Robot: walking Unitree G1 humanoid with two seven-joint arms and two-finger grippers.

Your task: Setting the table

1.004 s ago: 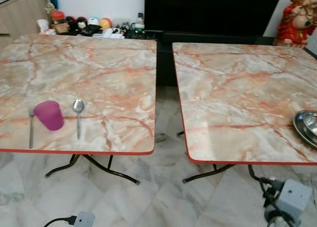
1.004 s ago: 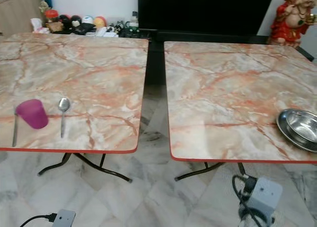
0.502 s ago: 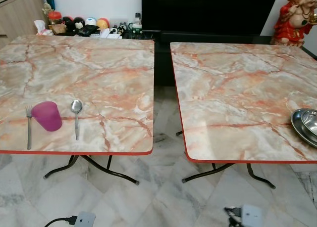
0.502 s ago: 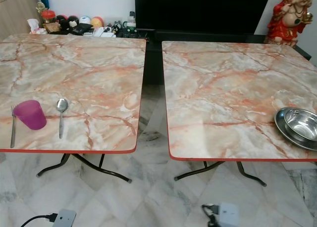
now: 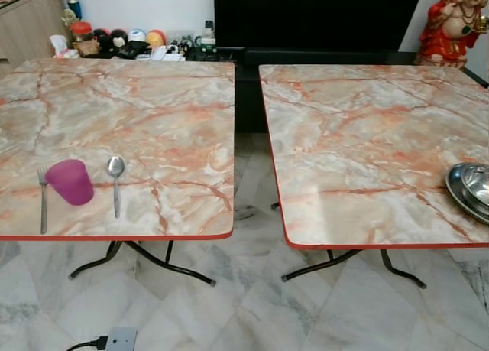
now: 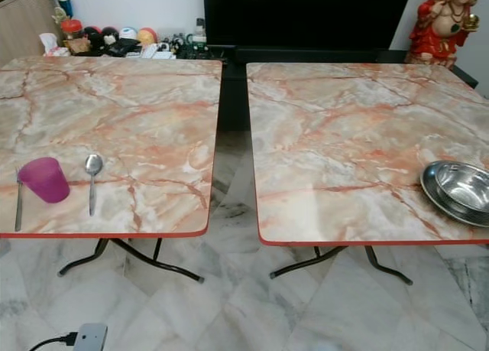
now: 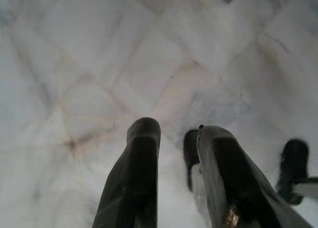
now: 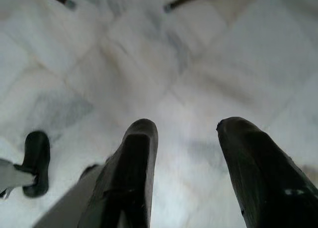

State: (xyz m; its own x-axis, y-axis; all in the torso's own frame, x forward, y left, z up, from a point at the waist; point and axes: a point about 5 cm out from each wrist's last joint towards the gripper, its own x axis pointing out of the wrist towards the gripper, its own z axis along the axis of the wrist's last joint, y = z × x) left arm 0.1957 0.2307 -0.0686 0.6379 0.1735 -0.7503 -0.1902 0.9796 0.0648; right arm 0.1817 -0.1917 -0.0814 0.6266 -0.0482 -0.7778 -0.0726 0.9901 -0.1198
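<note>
On the left marble-pattern table (image 5: 153, 114), near the middle of its front edge, a purple cup (image 5: 69, 182) stands upright. A fork (image 5: 42, 202) lies just left of the cup and a spoon (image 5: 116, 184) just right of it. Near the front middle of the right table (image 5: 359, 137) sit stacked steel bowls (image 6: 458, 190). Both arms hang low over the pale marble floor. In the left wrist view my left gripper (image 7: 176, 133) is open with nothing between its fingers. My right gripper (image 8: 189, 128) is open wider and is also empty.
A narrow gap (image 5: 248, 160) separates the two tables, and their black folding legs (image 5: 153, 259) spread over the floor. Behind them are a black TV unit (image 5: 321, 22), a shelf of small ornaments (image 5: 130, 43) and a red statue (image 5: 451, 26). A grey box with a cable (image 5: 118, 338) sits at the bottom edge.
The grey box of my right arm, at the lower right a second ago, has dropped out of the eye views. The camera has shifted slightly; the tableware has not moved.
</note>
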